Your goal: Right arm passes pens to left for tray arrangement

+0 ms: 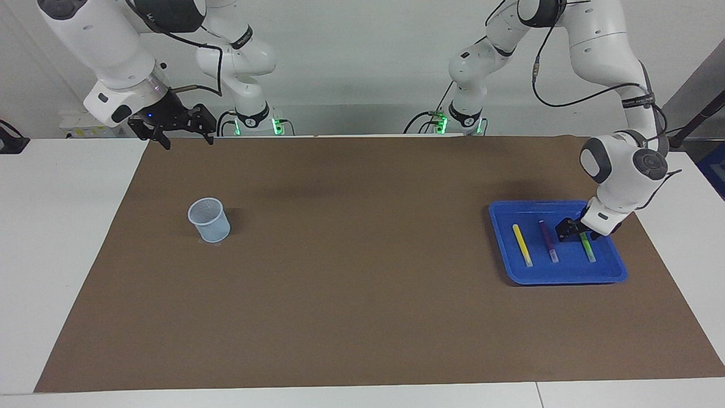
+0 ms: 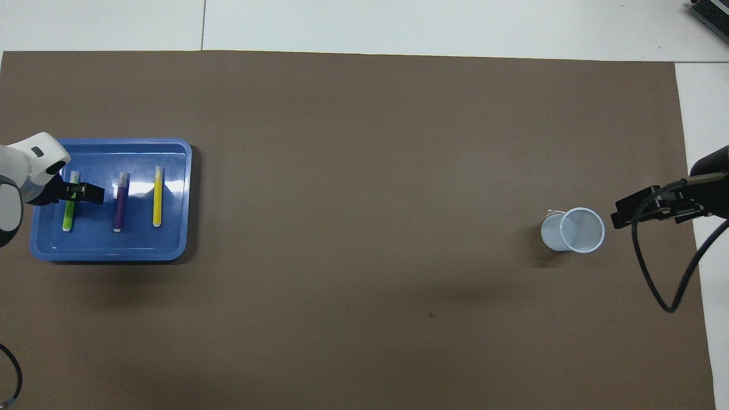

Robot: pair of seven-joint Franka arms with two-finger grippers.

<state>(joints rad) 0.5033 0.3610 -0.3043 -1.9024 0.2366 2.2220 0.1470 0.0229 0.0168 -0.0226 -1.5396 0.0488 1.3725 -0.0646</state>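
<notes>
Tray (image 1: 558, 276): on the bench at the left arm's end.
Pens: yellow pen (image 1: 522, 245), purple pen (image 1: 548, 241) and green pen (image 1: 587, 247) lie side by side in the tray, long axes pointing away from the robots.
Left gripper (image 1: 572, 231): low over the green pen's robot-side end; its jaws are open, not grasping it.
Right gripper (image 1: 182, 131): waits raised with jaws spread, over the bench edge near the cup (image 1: 209, 220).
Progress: apparently the last placement.

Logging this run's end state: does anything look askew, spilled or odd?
Nothing stands out. Yellow pen, purple pen and green pen lie side by side in the tray; the left gripper is at the green pen. The cup stands upright. The right gripper waits at the mat's edge.
</notes>
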